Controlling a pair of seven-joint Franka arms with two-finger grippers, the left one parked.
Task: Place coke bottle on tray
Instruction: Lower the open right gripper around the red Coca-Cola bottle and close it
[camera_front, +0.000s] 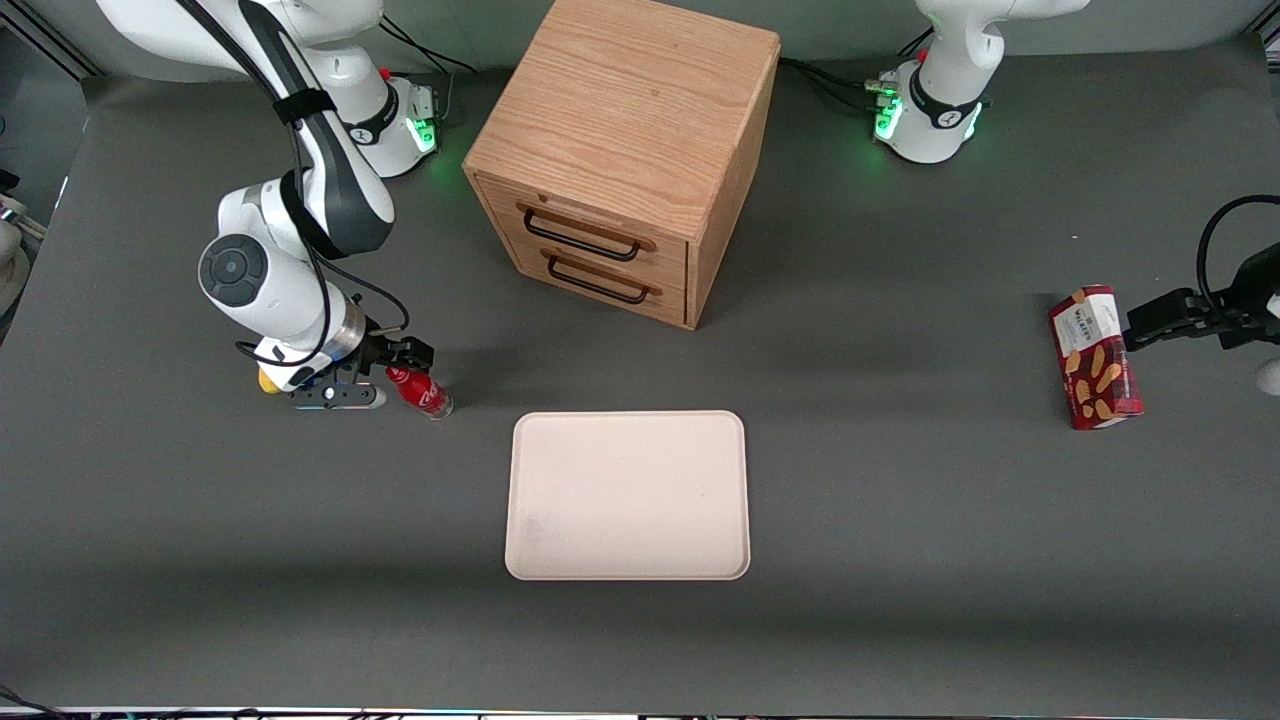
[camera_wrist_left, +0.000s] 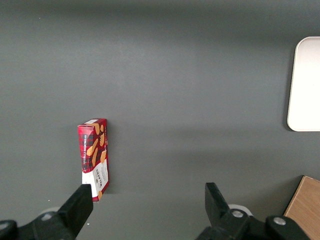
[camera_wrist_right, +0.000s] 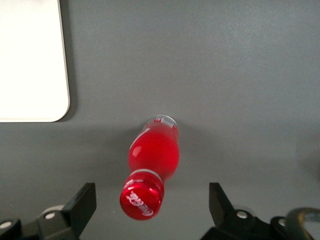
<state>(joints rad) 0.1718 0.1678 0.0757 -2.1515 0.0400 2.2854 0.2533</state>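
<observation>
The coke bottle (camera_front: 422, 392) is small and red with a red cap, and it stands on the dark table toward the working arm's end. My gripper (camera_front: 385, 376) is right at its top and is open. In the right wrist view the cap sits between the two fingers of the gripper (camera_wrist_right: 151, 196) with a wide gap on each side, touching neither; the bottle (camera_wrist_right: 154, 150) is seen from above. The tray (camera_front: 627, 495), pale cream-pink and bare, lies flat beside the bottle toward the table's middle, slightly nearer the front camera. One rounded corner of the tray (camera_wrist_right: 30, 60) shows in the right wrist view.
A wooden drawer cabinet (camera_front: 625, 150) with two drawers stands farther from the front camera than the tray. A red snack box (camera_front: 1095, 357) stands toward the parked arm's end and also shows in the left wrist view (camera_wrist_left: 94, 157).
</observation>
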